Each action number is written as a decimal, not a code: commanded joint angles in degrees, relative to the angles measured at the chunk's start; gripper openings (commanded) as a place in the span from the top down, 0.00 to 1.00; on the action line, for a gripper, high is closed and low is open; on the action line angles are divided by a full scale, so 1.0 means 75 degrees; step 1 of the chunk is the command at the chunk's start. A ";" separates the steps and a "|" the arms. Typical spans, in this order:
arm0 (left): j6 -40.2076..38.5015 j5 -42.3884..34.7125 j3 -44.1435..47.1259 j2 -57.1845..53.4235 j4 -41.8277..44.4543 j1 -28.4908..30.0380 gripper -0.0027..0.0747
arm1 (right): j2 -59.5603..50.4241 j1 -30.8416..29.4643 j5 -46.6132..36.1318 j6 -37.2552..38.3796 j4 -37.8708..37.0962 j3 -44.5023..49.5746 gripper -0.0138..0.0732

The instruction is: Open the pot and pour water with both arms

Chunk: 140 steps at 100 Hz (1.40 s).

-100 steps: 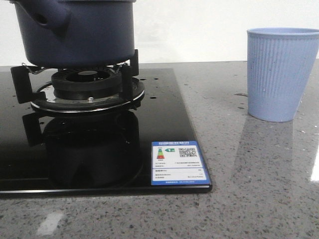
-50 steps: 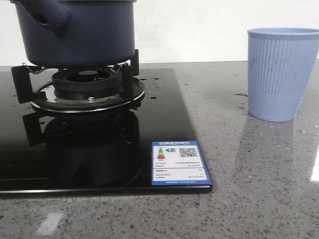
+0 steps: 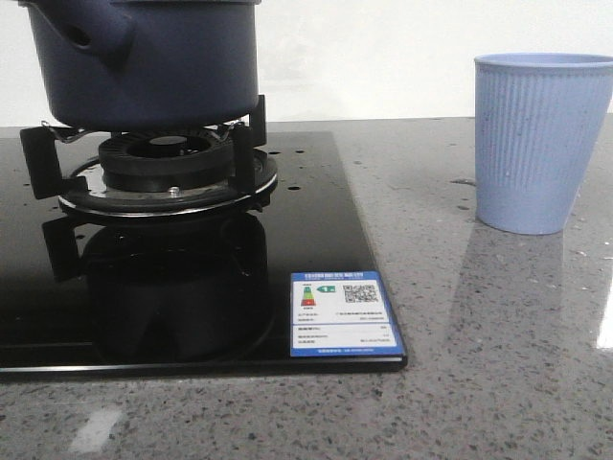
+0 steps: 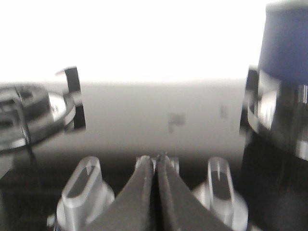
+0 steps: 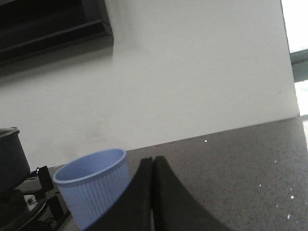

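The pot [image 3: 144, 62] sits up on the burner stand [image 3: 168, 172] at the back left of the black glass cooktop [image 3: 316, 220], and its top runs out of the front view, so whether a lid is on it cannot be told from here. Over on the right, well apart from it on the grey counter [image 3: 479, 335], stands the light blue cup [image 3: 536, 144], upright, mouth open.

Both arms are idle for the moment. The left gripper [image 4: 156, 161] has its fingers pressed tight together with nothing between them, low over the cooktop with the pot off to one side. The right gripper [image 5: 153, 163] is likewise closed on nothing, hanging just in front of the cup, to its right.

How will this pot handle? It looks like a stiff, thick-walled vessel, probably heavy, more so if there is water in it. The matte walls are too wide for a gripper, so the stubby side handle [image 3: 91, 29] is the place to take hold. Expect the weight to hang off-centre from there and the pot to want to tip.

Contents: the pot's inside is hidden. In the right wrist view, what shows of the cup's inside looks bare, though its bottom is out of sight.
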 commanded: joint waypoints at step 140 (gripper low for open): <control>0.2802 0.4809 -0.6699 0.4423 -0.4102 -0.3044 0.99 | 0.2869 0.3152 0.7114 -0.0668 0.3231 -0.5846 0.92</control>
